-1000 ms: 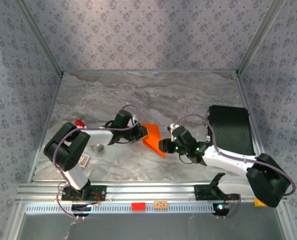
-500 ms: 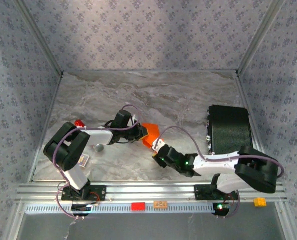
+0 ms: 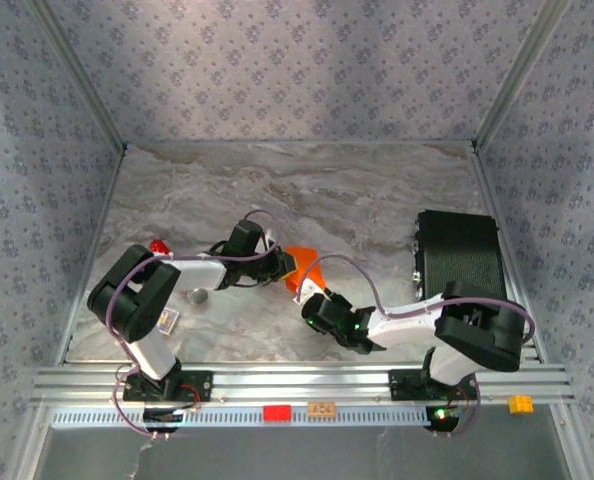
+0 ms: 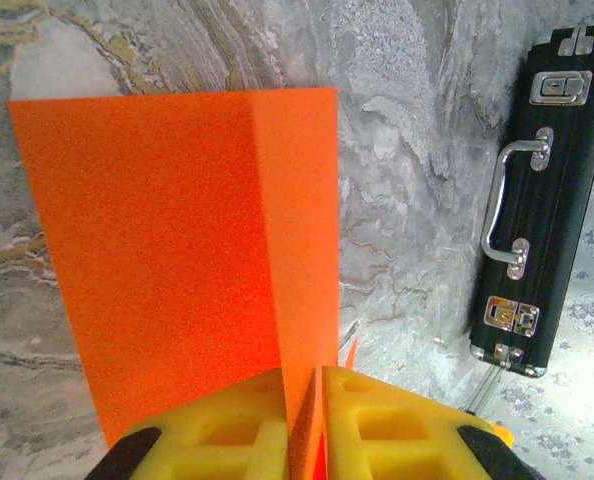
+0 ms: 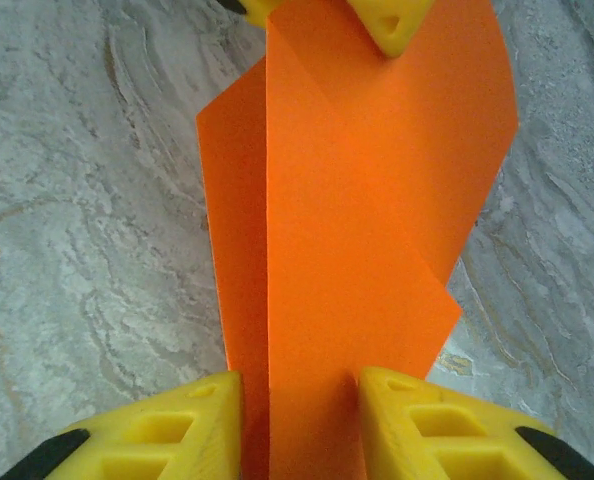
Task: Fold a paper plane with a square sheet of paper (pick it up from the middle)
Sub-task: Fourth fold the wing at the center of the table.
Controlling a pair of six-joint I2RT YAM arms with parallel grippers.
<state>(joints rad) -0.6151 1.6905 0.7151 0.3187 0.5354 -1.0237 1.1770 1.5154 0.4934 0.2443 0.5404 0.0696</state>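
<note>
Left gripper (image 4: 302,388) is pressed together on the orange sheet (image 4: 167,220), pinching a fold of it right at the fingertips. Right gripper (image 5: 299,388) stands spread at the opposite end, one finger on each side of the folded strip; I judge that it does not yet press on the paper.

The sheet, already partly folded, runs straight ahead from each gripper; from the right one it reaches the left fingers (image 5: 392,18) at the far end. Whether it rests on the marble table (image 5: 77,200) or hangs just over it, I cannot tell.

It should handle as very light, thin and soft; it will sag if held by a corner, it keeps every crease, and it wrinkles or tears under a hard pull. The best hold is probably on the crease, near the middle, where the layers are doubled and stiffer; the smooth surface may slip between the pads.

A black case (image 4: 537,190) lies well apart, ahead and to the right of the left gripper.

Compared with one second ago, the right arm has swung inward, its elbow drawn in from the far right; its gripper has gone from the side of the sheet to its near end; the left gripper has not moved.
</note>
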